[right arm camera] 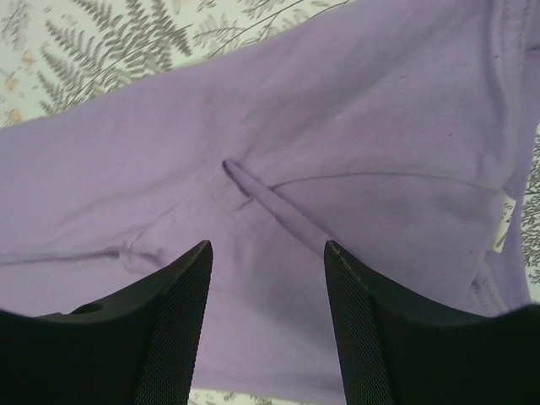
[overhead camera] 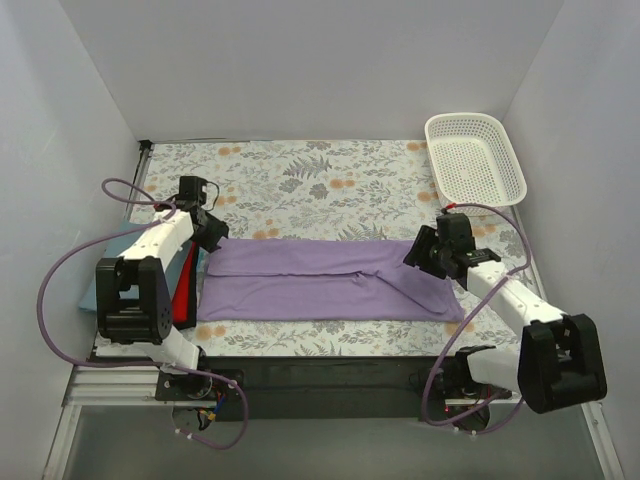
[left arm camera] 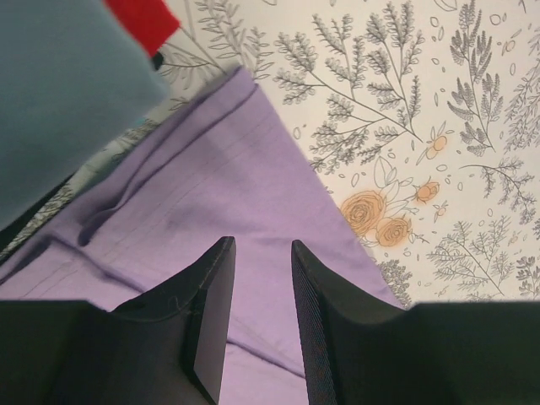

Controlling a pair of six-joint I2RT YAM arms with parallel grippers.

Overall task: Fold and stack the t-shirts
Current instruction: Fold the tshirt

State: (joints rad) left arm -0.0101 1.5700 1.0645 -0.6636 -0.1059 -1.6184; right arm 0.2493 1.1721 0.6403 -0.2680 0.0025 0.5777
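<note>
A lilac-purple t-shirt (overhead camera: 320, 280) lies as a long folded band across the floral cover, from the left arm to the right arm. My left gripper (overhead camera: 213, 238) hovers over its far left corner, jaws open with a narrow gap and nothing between them (left arm camera: 263, 246). My right gripper (overhead camera: 425, 262) hangs above the shirt's right end, open wide and empty (right arm camera: 268, 246), with a crease and the neck label below it. At the left edge sit folded t-shirts: a dusty blue-grey one (overhead camera: 122, 262), a red one (overhead camera: 185, 290) and a black sliver (left arm camera: 158, 61).
A white mesh basket (overhead camera: 476, 158) stands at the back right corner. The floral table cover (overhead camera: 320, 190) stretches behind the shirt. Purple cables loop beside both arm bases. White walls close in on three sides.
</note>
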